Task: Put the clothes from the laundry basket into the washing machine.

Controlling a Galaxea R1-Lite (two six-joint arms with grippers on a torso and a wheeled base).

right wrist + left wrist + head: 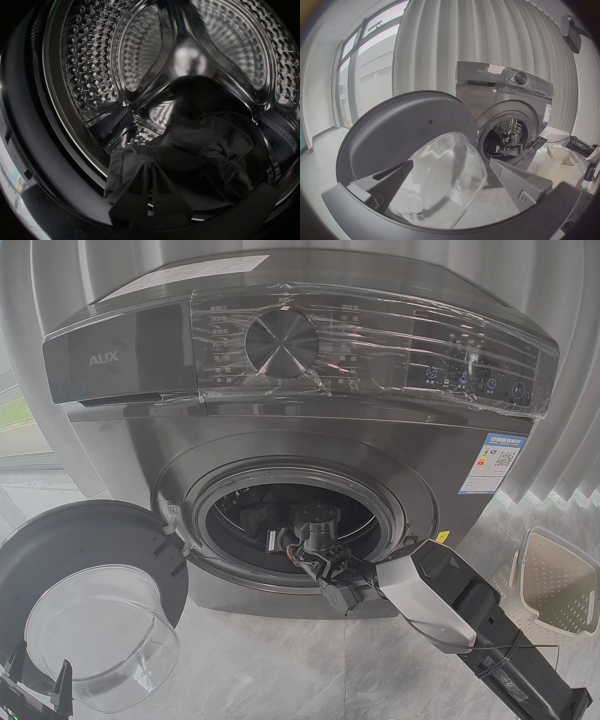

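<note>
The grey washing machine (300,427) stands with its round door (94,546) swung wide to the left. My right arm goes through the drum opening (387,515). Inside the steel drum (93,78) my right gripper (149,165) is shut on a black garment (203,140), whose folds gather at the fingertips; the rest of the cloth lies on the drum's bottom. My left gripper (450,168) hangs open low at the left, in front of the door's glass bowl (440,181), holding nothing. The cream laundry basket (556,584) on the floor at the right looks empty.
The open door takes up the space left of the machine, near my left gripper (39,677). Pale curtains (575,396) hang behind the machine. A grey tiled floor (262,665) runs in front. Large windows (372,72) stand farther left.
</note>
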